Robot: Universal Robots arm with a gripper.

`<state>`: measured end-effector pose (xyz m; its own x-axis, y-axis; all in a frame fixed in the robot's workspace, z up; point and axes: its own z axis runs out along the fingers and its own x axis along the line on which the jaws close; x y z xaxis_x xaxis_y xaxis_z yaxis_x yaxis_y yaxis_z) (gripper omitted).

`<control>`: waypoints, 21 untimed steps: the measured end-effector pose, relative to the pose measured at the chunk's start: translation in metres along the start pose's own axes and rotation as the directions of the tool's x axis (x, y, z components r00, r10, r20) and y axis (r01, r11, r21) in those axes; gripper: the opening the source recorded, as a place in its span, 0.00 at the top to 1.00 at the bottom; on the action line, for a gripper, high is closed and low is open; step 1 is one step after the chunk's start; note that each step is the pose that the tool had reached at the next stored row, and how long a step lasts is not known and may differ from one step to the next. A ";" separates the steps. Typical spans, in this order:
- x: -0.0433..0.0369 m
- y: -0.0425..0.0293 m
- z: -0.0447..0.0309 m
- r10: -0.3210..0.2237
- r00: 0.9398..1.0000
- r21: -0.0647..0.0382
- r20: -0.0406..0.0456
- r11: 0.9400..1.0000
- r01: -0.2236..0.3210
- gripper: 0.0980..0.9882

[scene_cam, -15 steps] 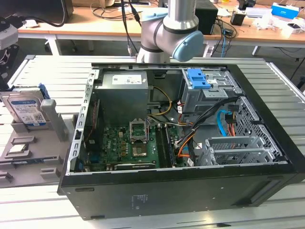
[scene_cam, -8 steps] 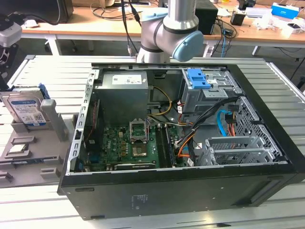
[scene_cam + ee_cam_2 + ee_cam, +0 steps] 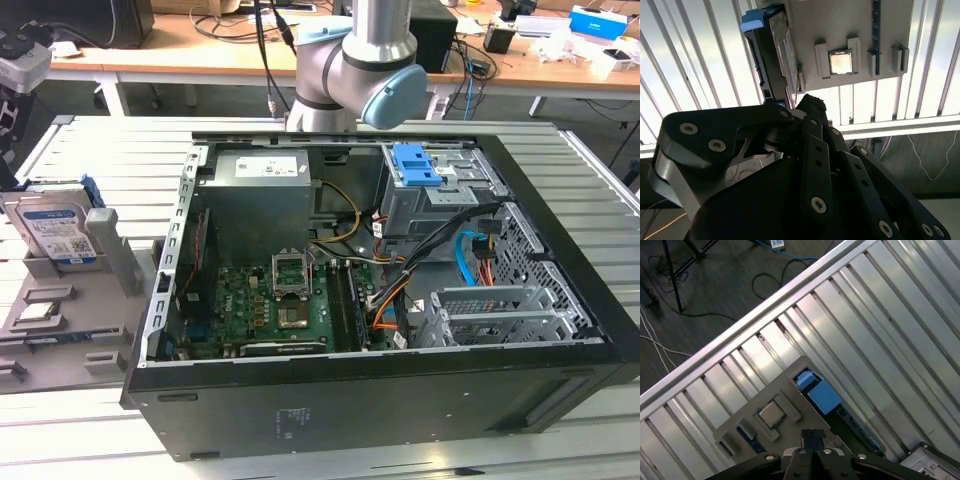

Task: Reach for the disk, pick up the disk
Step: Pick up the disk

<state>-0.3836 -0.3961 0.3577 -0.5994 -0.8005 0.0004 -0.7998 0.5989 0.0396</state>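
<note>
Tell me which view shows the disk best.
The exterior view: the disk stands upright in the grey holder at the exterior view's left, its label face toward the camera. Both wrist views catch it edge-on, mostly the blue bracket and a thin side.

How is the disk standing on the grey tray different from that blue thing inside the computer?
The disk stands on edge in the grey tray, outside the computer case; the blue latch sits inside the case, on top of a grey metal cage. The disk is silver with a white-and-blue label; the latch is plain blue. Both have blue plastic parts.
</note>
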 end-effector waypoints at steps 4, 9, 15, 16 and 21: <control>0.0000 0.0000 0.0000 -0.058 0.998 0.000 -0.002 0.998 0.058 0.99; 0.0000 0.0000 0.0000 -0.116 0.993 0.000 -0.005 0.993 0.116 0.99; 0.0000 0.0000 0.0000 -0.177 0.984 -0.001 -0.007 0.984 0.177 0.99; 0.0000 0.0000 0.0000 -0.188 0.982 -0.001 -0.007 0.982 0.188 0.99; 0.0000 0.0000 0.0000 -0.246 0.969 -0.001 -0.010 0.969 0.246 0.99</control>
<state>-0.3836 -0.3961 0.3577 -0.3839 -0.9234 0.0004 -0.9227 0.3836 0.0396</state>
